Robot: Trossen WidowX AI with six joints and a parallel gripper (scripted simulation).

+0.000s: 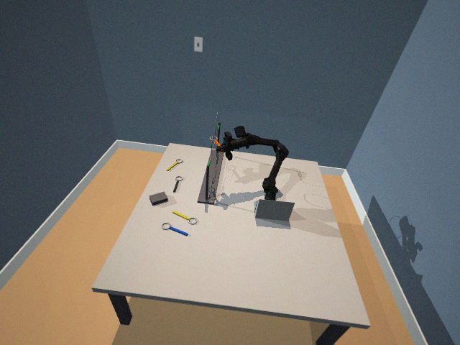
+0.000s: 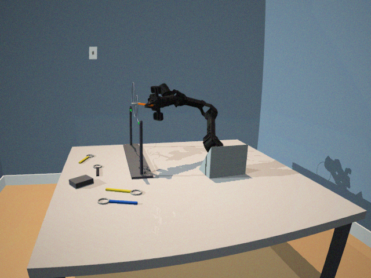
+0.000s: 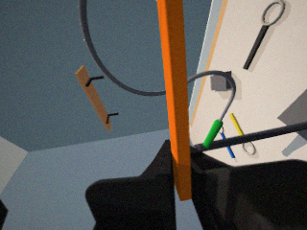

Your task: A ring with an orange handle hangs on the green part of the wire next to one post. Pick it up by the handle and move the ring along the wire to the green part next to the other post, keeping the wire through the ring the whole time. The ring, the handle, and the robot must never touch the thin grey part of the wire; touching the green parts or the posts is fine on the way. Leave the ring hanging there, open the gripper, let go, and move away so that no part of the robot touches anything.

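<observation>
My gripper (image 1: 220,148) (image 2: 146,105) (image 3: 172,143) is shut on the orange handle (image 1: 217,142) (image 2: 141,103) (image 3: 173,72). The ring (image 1: 210,138) (image 2: 133,103) lies nearly level at the handle's far end, around the grey wire (image 1: 217,113) (image 2: 133,84) (image 3: 144,93) as far as I can tell, closer to the far post (image 2: 130,128). It is out of the wrist view; whether it touches the wire is too small to tell. One green part (image 1: 218,127) (image 2: 130,110) is by the far post, the other (image 1: 208,163) (image 2: 138,123) (image 3: 213,134) by the near post (image 1: 207,185) (image 2: 141,149) (image 3: 269,136).
The posts stand on a dark base (image 1: 200,198) (image 2: 128,155). Beyond it lie a dark block (image 1: 158,198) (image 2: 81,181), two yellow-handled rings, a black-handled ring and a blue-handled ring (image 1: 178,231) (image 2: 122,201). A grey wedge-shaped block (image 1: 274,210) (image 2: 229,161) stands by the arm's base.
</observation>
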